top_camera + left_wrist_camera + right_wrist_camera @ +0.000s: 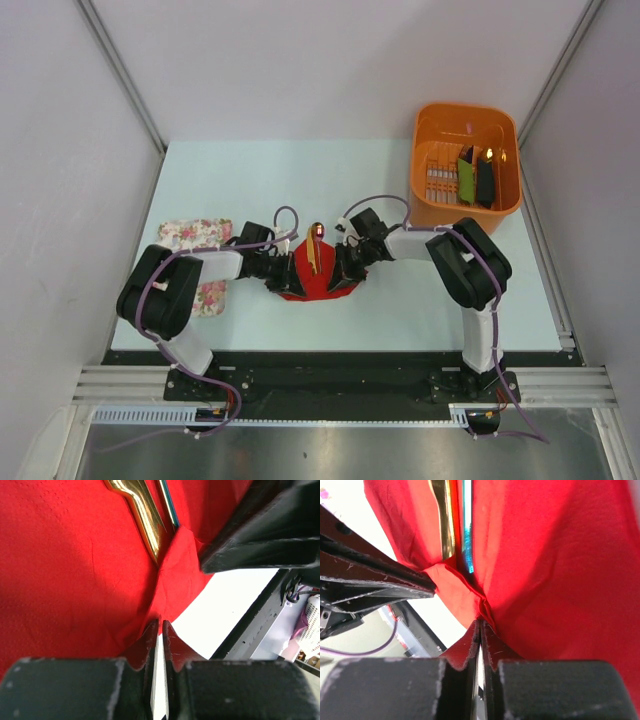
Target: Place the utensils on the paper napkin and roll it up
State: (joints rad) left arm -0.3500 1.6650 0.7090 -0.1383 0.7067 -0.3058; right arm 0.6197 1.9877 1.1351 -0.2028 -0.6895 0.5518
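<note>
Fingertips of the left pincer (160, 630) stand together at the near edge of the paper napkin (75, 580), with only a hairline slit between them, and appear clamped on the sheet. The right pincer (480, 630) is likewise closed on a gathered fold of the same napkin. On the bench (300, 170), the napkin lies midway between the two wrists, near the front edge. The utensils (145, 515) rest on it along its centre line: a glossy yellow handle and a slim blue one side by side, with a dark round spoon bowl (317, 230) projecting past the far edge. Placement is therefore judged complete. Rolling is judged barely begun: the near edge is folded up over the handle ends, yet the sheet reads as a broad open shape, not a narrow roll. Remaining work is to wrap one side over the cutlery and turn the bundle until closed. Several items cannot be confirmed. Both wrist views cut the utensils off at the top, so their count is uncertain; the wrists cover the napkin's side edges from above; paper between the pads is not directly visible. An orange basket (466, 108) and a floral cloth (195, 235) stand well apart from the napkin.
</note>
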